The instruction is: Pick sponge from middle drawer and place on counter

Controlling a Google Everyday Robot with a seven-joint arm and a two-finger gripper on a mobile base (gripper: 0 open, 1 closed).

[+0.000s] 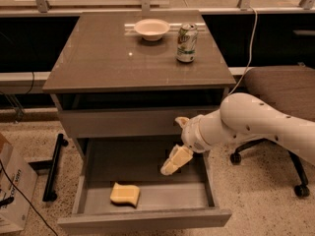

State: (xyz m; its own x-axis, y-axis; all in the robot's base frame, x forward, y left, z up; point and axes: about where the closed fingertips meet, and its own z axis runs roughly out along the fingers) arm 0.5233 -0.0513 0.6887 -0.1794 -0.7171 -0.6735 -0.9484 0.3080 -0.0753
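Note:
The pale yellow sponge (125,194) lies flat on the floor of the pulled-out middle drawer (147,219), near its front left. My gripper (175,161), with pale yellow padded fingers, hangs over the drawer's middle right, up and to the right of the sponge and apart from it. It holds nothing. The white arm reaches in from the right. The counter (113,58) is the glossy grey-brown top of the cabinet above.
A white bowl (152,29) and a green soda can (187,43) stand at the back of the counter. An office chair (280,90) is at the right. A cardboard box (12,186) sits at the left on the floor.

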